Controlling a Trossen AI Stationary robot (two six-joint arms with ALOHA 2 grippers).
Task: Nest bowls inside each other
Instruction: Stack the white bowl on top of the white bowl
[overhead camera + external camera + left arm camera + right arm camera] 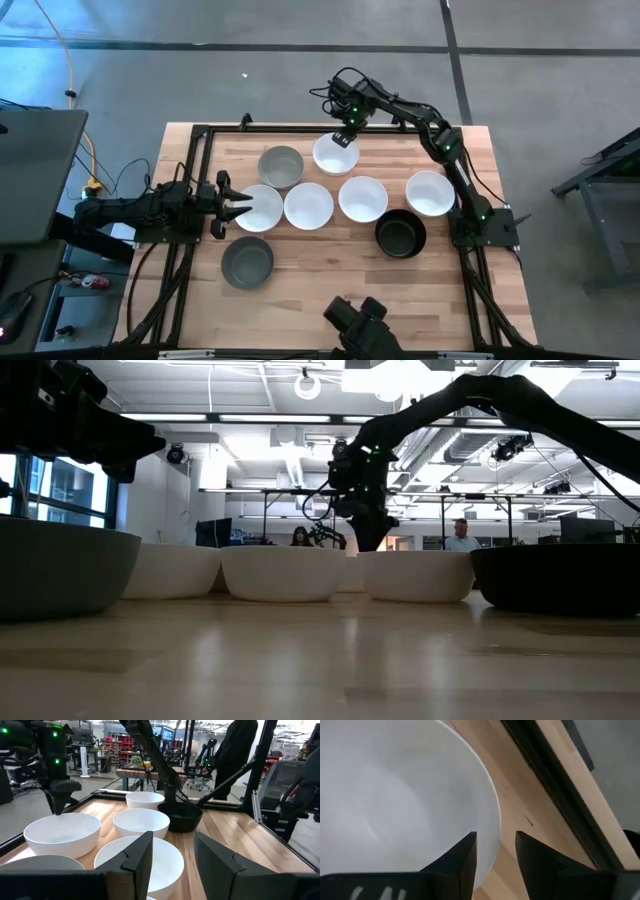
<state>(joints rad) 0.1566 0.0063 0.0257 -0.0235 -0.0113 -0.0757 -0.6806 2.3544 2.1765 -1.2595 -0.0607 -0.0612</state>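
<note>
Eight bowls stand on their bases on the wooden table. A white bowl (336, 154) and a grey bowl (281, 165) are toward the far edge. Four white bowls form a row, from the leftmost white bowl (258, 208) to the rightmost (430, 193). A black bowl (400, 233) and a second grey bowl (247, 262) stand nearer. My left gripper (243, 207) is open, level at the leftmost white bowl's left rim (145, 862). My right gripper (343, 138) is open, pointing down. Its fingers stand on either side of the far white bowl's far rim (495, 820), one inside and one outside.
Black frame rails (190, 180) run along the table's left, far and right edges. A camera mount (355, 325) sits at the near edge. Bare wood lies near the near edge, right of the near grey bowl. People (460, 538) show in the room behind.
</note>
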